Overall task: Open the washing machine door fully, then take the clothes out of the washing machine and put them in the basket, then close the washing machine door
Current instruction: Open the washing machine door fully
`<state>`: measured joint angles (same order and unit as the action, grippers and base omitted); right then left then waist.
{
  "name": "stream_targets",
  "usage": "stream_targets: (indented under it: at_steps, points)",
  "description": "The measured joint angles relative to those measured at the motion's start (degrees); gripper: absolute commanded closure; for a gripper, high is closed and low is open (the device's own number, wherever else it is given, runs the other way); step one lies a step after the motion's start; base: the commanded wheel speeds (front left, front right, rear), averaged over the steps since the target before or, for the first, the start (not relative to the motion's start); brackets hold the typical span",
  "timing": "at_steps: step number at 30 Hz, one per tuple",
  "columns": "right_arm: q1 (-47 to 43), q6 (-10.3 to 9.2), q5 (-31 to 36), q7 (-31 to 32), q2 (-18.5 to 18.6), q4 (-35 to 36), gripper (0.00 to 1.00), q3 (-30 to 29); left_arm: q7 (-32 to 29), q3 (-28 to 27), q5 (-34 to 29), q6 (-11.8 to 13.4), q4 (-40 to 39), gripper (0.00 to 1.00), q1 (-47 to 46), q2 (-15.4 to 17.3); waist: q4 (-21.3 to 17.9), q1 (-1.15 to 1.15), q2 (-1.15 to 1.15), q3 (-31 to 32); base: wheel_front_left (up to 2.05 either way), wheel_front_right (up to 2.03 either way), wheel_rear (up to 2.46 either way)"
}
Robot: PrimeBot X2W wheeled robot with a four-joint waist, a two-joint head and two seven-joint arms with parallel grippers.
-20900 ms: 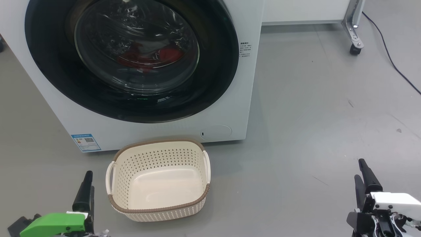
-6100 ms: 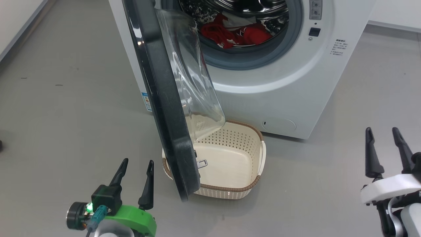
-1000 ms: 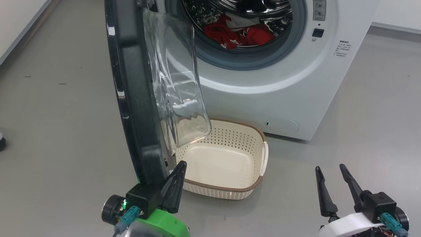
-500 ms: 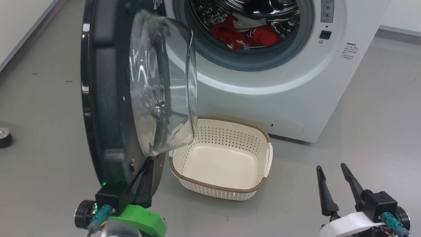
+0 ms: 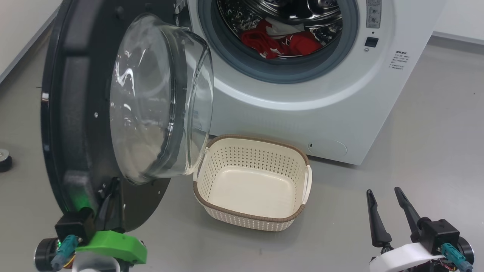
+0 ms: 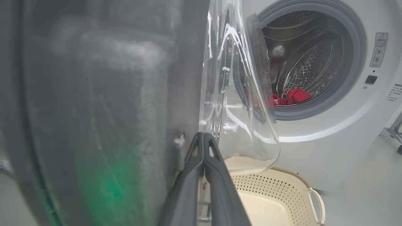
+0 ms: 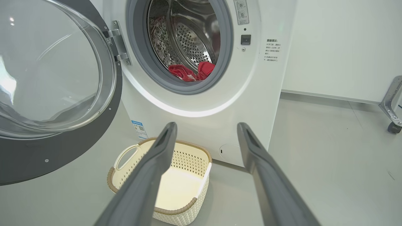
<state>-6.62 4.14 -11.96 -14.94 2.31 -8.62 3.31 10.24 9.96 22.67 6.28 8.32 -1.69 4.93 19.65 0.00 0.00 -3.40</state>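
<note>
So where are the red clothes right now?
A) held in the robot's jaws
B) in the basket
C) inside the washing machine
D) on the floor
C: the red clothes lie in the open drum of the washing machine, and the cream basket in front of it has nothing in it.

Our left gripper (image 6: 203,135), on its green plastic wrist housing, has its 2 long dark fingers pressed tightly together. Our right gripper (image 5: 382,190), on a white housing, holds its 2 fingers spread apart, pointing up.
</note>
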Motion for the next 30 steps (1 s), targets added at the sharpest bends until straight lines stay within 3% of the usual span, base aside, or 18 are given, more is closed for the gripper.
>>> stream_targets:
  at_steps: [30]
  points:
    - [1.9,0.51,1.1,0.0,0.0,0.6,0.00,-1.4,2.0,-17.4,2.1,0.2,11.3,1.00,-8.4,2.4,-1.3,0.00,0.00,-4.6,0.00,0.00,0.00]
